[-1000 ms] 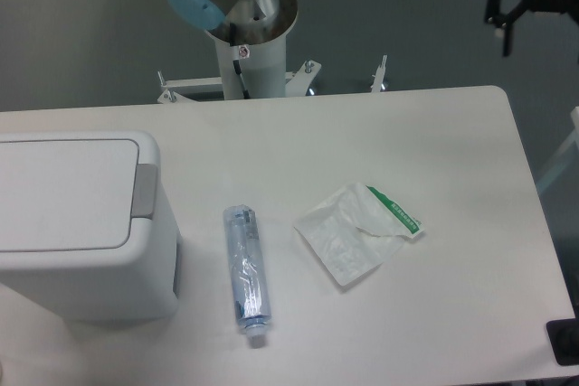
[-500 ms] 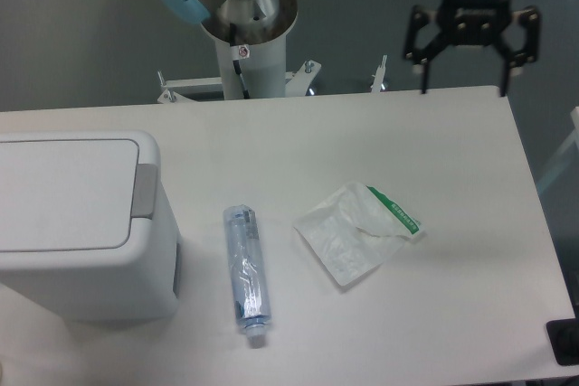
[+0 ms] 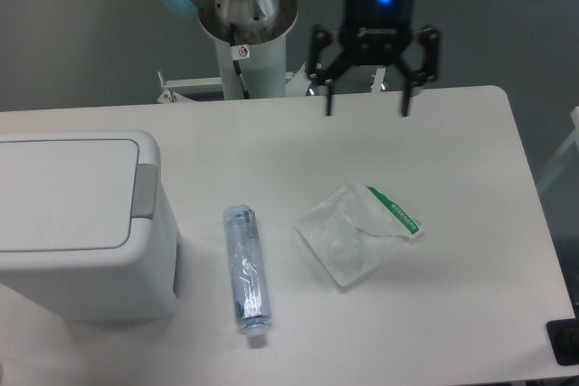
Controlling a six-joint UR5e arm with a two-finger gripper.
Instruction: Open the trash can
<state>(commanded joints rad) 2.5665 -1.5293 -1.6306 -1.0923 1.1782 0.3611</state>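
The trash can (image 3: pixel 77 223) is a large white boxy bin at the left of the table. Its flat white lid (image 3: pixel 63 192) lies closed, with the grey push tab (image 3: pixel 145 191) on its right edge. My gripper (image 3: pixel 367 106) hangs open and empty above the table's far edge, well to the right of the trash can and far from the tab. A blue light glows on its body.
A clear plastic bottle with a blue label (image 3: pixel 246 272) lies on the table just right of the bin. A translucent plastic bag with a green strip (image 3: pixel 357 232) lies at the middle, below the gripper. The arm's base post (image 3: pixel 246 33) stands behind the table (image 3: pixel 470 296).
The gripper has swept left along the far edge of the table, from the top right corner to above the middle. The bin, bottle and bag have not moved.
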